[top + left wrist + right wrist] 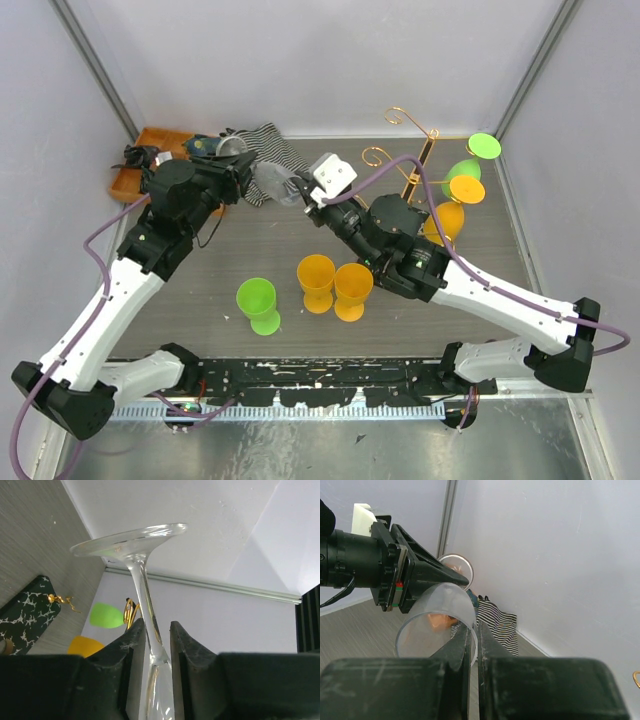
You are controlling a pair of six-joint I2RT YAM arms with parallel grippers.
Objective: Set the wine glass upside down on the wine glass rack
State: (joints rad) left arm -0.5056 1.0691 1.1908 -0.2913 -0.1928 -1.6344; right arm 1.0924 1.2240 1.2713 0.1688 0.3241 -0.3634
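— Where is the wine glass?

— In the air over the far middle of the table, between the two arms. It lies roughly on its side, with the foot toward the far left and the mouth toward the near right.

— Who has it?

— The right gripper has its jaws together on the bowl's wall at the rim. The left gripper sits low on the stem where it meets the bowl, one jaw on either side. The gap there is narrow, and I cannot tell whether those jaws press the glass or only flank it.

— And the wine glass rack?

— It stands at the far right of the table, to the right of the glass, with its gold stem slanting. Green and orange plastic goblets hang on its right side. The right arm is the nearer one, and its wrist lies between the glass and the rack.

— So what does the move turn on?

— As I judge it, the foot points away from the rack. The long axis has to swing upright, foot on top, and then travel right to the rack's bare left side. A hold on the stem suits that better than a pinch on the rim, though the left arm has the longer reach across.
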